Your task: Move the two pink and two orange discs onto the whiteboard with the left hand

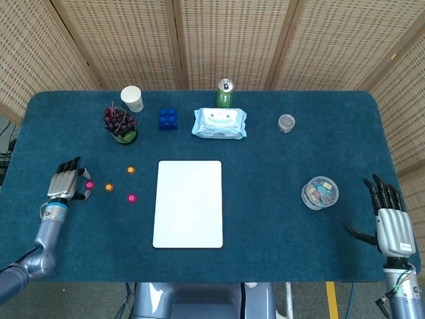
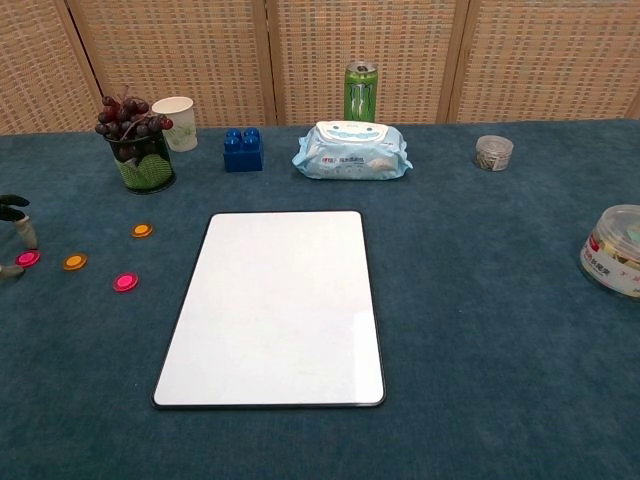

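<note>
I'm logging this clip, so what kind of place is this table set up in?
Probably an indoor robot test or lab station: a blue cloth-covered table walled by woven screens, with assorted props laid out, such as a whiteboard and small coloured discs.

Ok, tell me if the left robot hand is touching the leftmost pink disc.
Cannot tell. In the chest view the left robot hand has fingertips right around the leftmost pink disc, but neither view shows contact or a gap plainly.
</note>
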Action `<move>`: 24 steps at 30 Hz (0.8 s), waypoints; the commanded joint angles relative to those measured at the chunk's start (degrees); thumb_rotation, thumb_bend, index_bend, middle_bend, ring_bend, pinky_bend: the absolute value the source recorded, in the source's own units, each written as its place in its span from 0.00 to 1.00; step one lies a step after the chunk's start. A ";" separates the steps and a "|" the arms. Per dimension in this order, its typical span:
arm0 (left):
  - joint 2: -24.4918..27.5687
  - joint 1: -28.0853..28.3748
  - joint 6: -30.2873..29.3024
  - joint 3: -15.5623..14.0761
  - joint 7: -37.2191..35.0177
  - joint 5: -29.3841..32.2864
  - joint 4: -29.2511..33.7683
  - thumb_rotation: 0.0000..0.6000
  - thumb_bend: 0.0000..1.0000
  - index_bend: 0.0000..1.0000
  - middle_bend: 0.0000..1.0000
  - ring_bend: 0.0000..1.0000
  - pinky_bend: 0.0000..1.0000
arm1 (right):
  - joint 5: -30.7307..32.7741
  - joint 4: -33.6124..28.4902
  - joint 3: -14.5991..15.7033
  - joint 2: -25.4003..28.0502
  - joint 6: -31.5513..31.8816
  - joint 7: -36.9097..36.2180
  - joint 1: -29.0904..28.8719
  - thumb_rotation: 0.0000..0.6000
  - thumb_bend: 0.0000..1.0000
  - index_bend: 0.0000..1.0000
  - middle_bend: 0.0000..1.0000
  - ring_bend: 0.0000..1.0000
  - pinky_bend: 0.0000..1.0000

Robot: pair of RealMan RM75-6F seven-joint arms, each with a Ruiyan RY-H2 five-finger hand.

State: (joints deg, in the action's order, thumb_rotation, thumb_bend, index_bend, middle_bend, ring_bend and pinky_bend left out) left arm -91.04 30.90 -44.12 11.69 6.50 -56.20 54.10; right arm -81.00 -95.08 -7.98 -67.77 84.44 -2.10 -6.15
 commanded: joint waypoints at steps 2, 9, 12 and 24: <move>0.39 -0.14 -0.16 0.04 0.49 0.48 0.52 1.00 0.33 0.49 0.00 0.00 0.00 | 0.06 0.09 -0.02 -0.05 -0.10 -0.12 -0.05 1.00 0.23 0.00 0.00 0.00 0.00; 1.98 -0.41 -1.44 0.28 0.50 0.19 3.50 1.00 0.33 0.51 0.00 0.00 0.00 | 0.13 -0.14 -0.05 0.05 -0.07 -0.15 -0.01 1.00 0.23 0.00 0.00 0.00 0.00; 3.71 -0.83 -3.00 0.21 0.29 -0.99 7.07 1.00 0.34 0.51 0.00 0.00 0.00 | 0.18 -0.06 -0.05 -0.02 -0.13 -0.19 -0.04 1.00 0.23 0.00 0.00 0.00 0.00; 9.39 2.23 -9.38 -0.07 8.28 -8.50 28.24 1.00 0.33 0.51 0.00 0.00 0.00 | 0.18 -0.21 -0.04 0.05 -0.07 -0.40 0.01 1.00 0.23 0.00 0.00 0.00 0.00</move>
State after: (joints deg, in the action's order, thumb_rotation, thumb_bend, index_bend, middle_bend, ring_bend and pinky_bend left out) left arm -82.37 31.26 -52.47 11.52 11.35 -63.24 78.82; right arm -80.83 -95.29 -8.01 -67.71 84.36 -2.49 -6.14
